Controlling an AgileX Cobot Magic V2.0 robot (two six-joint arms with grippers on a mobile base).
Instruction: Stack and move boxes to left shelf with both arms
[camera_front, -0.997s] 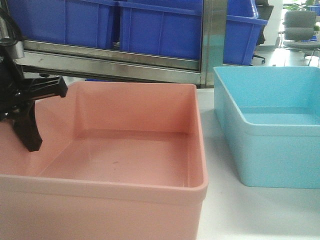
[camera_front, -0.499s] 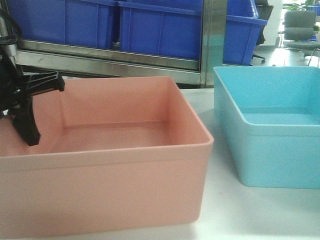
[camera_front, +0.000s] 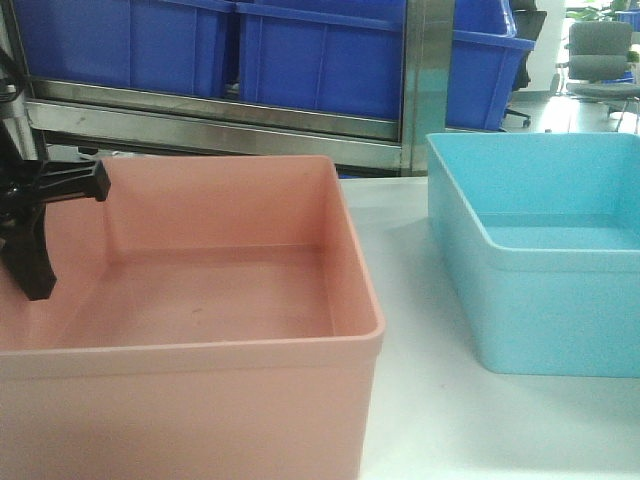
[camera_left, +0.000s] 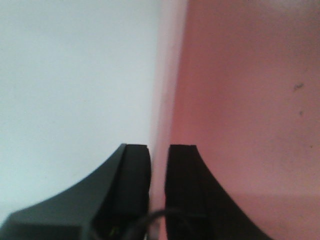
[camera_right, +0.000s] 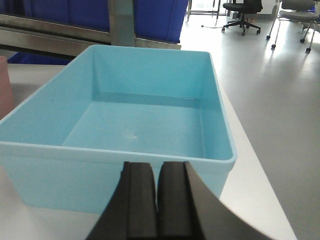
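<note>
Left wrist view: my left gripper (camera_left: 158, 150) is opening to let go of the side wall of the salmon pink bin (camera_left: 240, 100), a finger on each side. My right gripper (camera_right: 158, 167), pressed together and empty, faces the light blue bin (camera_right: 150, 125) on the table (camera_right: 252, 200).

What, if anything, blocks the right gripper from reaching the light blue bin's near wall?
Probably nothing, so likely yes: the right gripper sits just short of the light blue bin, nothing between them, jaws shut.

Workshop: steel rack (camera_front: 220, 128), dark blue bins (camera_front: 320, 60).
</note>
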